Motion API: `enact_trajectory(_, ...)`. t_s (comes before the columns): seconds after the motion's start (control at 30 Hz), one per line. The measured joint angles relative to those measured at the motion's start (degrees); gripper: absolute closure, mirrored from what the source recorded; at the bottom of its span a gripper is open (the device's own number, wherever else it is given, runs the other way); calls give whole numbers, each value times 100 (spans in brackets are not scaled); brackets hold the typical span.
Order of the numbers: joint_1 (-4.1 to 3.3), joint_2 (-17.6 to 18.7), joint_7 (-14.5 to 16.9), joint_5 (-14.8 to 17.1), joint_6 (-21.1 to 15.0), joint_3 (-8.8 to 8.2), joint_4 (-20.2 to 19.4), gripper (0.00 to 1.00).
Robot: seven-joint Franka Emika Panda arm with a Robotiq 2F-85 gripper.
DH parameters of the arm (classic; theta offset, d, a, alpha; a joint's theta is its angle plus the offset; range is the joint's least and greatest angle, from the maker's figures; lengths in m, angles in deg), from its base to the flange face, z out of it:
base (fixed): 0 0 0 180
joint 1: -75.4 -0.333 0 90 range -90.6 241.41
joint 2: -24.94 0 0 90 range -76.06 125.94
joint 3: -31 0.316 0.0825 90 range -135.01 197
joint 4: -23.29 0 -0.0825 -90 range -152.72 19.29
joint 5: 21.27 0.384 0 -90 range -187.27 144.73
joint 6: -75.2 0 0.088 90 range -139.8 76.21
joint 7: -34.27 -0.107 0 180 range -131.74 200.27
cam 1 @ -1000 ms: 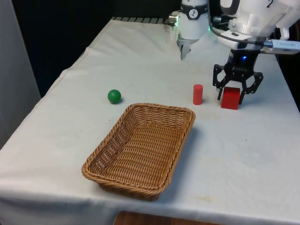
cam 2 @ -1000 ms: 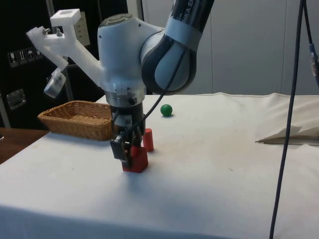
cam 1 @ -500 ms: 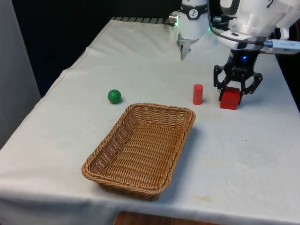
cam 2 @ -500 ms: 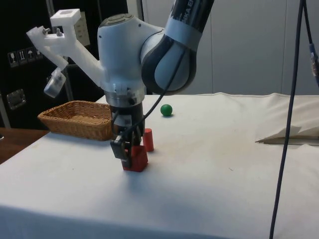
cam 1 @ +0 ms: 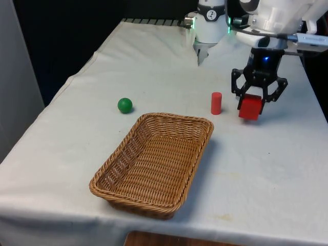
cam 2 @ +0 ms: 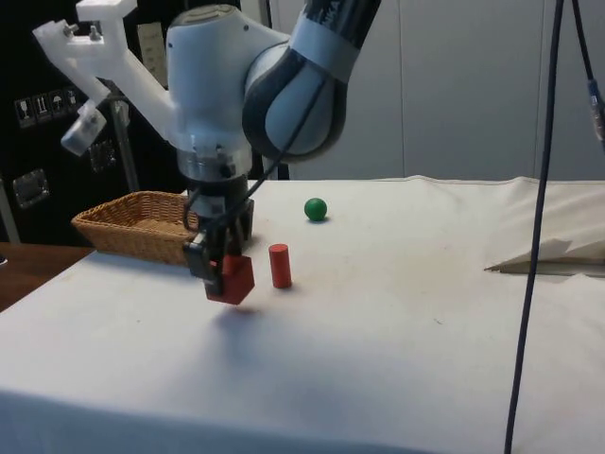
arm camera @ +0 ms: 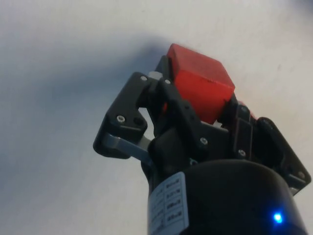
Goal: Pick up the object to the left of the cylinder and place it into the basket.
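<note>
One step looks done: the red block is off the table. In the front view, the gripper holds the block tight between its two fingers. The block hangs just above the white cloth, on the front view's right of the small red cylinder. The cylinder stands straight up. The wicker basket sits nearer the camera and has nothing in it. A green ball lies well apart, on the front view's left. What is left, it seems, is to carry the block over to the basket and let it go.

In the side view, the block hangs in the air with its shadow under it on the cloth. It is tipped, so one corner points down. The gripper is clamped on it from above. The cylinder stands just beside it. The basket is behind the gripper, and the ball is farther back.

In the wrist view, the fingers squeeze the block on two sides. The block looks about the same length each way, so it has no clear long side. Its flat face points away from the gripper, toward the cloth.
</note>
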Motion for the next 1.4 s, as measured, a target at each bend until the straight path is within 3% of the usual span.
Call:
enact_trajectory(0.3,29,0,34,0,126,-97,281,100)
enact_trajectory(1.03,229,86,298,11,212,-367,917,100)
enact_trajectory(1.4,367,235,493,46,201,-550,1232,100)
